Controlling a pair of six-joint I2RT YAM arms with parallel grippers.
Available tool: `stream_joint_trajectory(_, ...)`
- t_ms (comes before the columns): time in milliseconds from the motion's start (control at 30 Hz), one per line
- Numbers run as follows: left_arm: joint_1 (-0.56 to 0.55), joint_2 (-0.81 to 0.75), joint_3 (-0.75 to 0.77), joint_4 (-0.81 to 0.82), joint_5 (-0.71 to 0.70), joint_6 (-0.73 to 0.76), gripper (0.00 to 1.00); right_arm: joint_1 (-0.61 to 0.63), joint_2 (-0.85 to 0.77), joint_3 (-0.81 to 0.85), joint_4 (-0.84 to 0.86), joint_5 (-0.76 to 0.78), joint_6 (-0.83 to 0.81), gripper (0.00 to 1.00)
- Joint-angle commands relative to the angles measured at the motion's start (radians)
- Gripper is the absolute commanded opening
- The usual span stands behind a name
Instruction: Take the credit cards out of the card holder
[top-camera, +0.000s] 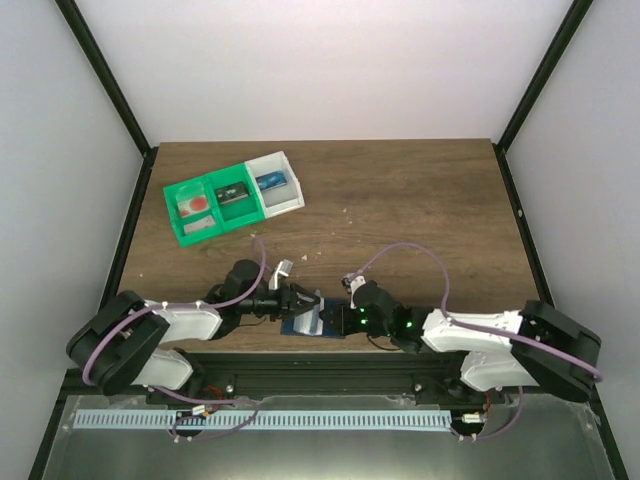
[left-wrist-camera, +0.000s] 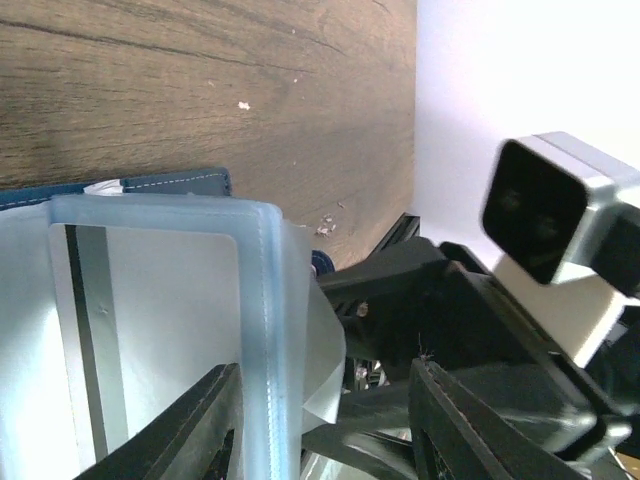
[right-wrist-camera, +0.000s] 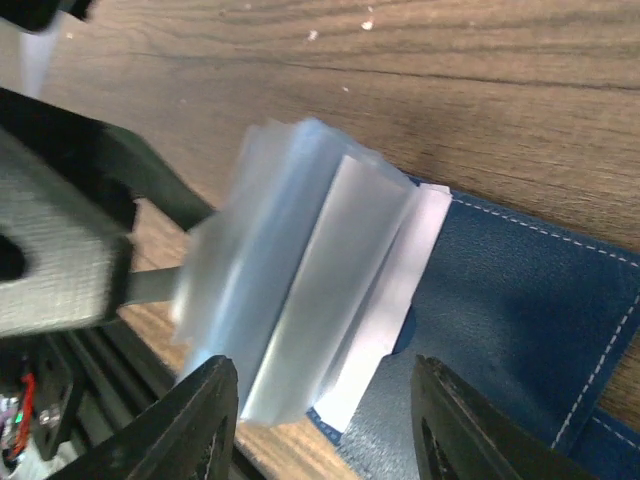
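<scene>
At the 6 o'clock edge of the worktop (top-camera: 420, 200), the blue card holder (top-camera: 306, 326) is laid open between the two arms. Its clear plastic sleeves (right-wrist-camera: 290, 290) are fanned upward off the cover, so the pale credit card (left-wrist-camera: 150, 320) inside is exposed for withdrawal. The left fingers (left-wrist-camera: 215, 420) are set partly open astride the sleeve's ridge, not closed on it. The right fingers (right-wrist-camera: 215, 420) are likewise held apart and empty over the holder's edge, probably to steady it. A green-and-white tray (top-camera: 172, 212) is seen at 11 o'clock.
</scene>
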Motion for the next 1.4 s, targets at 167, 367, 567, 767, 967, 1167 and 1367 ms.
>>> stream_joint_trajectory(167,-0.018,0.055,0.031,0.064,0.001,-0.005,0.47,0.007,-0.199,-0.057,-0.054,0.037,0.059,0.50)
stream_joint_trajectory(367,-0.034,0.089,0.027,0.126,0.009,-0.037,0.47,0.006,-0.261,-0.065,-0.085,0.059,0.072,0.50)
stream_joint_trajectory(567,-0.035,0.093,0.023,0.117,0.002,-0.012,0.50,0.006,-0.277,-0.073,-0.088,0.066,0.080,0.50)
stream_joint_trajectory(767,-0.035,0.098,0.004,0.081,-0.061,0.039,0.57,0.006,-0.183,-0.019,-0.107,0.047,0.033,0.44)
stream_joint_trajectory(967,-0.033,0.188,0.017,0.093,-0.045,0.039,0.52,0.005,-0.099,0.026,-0.107,0.038,0.019,0.37)
stream_joint_trajectory(1167,-0.032,0.173,0.015,0.057,-0.060,0.072,0.53,-0.009,-0.050,0.055,-0.117,0.031,0.010,0.33)
stream_joint_trajectory(1367,-0.021,0.131,0.052,-0.111,-0.113,0.152,0.52,-0.029,-0.012,0.050,-0.099,0.017,0.012,0.32)
